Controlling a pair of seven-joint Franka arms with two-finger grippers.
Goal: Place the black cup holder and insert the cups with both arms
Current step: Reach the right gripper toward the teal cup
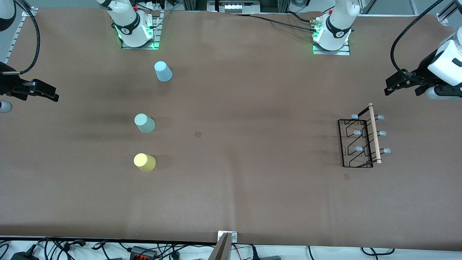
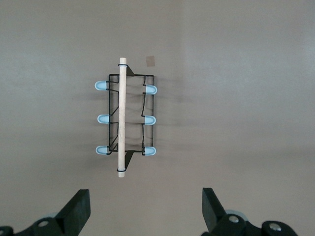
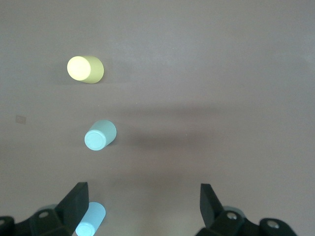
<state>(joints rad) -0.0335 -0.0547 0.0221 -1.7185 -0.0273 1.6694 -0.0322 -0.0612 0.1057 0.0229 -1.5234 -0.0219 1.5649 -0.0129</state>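
Currently the black cup holder [image 1: 364,139] stands on the table [image 1: 231,187] toward the left arm's end, its wooden handle [image 2: 121,117] on top. The left gripper [image 2: 145,209] hangs in the air above that end with its fingers [image 2: 78,209] spread wide apart and holding nothing, the rack well clear of them. Toward the right arm's end, 3 cups stand upside down in a line: blue cup [image 1: 163,71], green cup [image 1: 144,123], yellow cup [image 1: 144,162] nearest the front camera. The right gripper [image 3: 143,204] hovers over that end, fingers apart, touching none.
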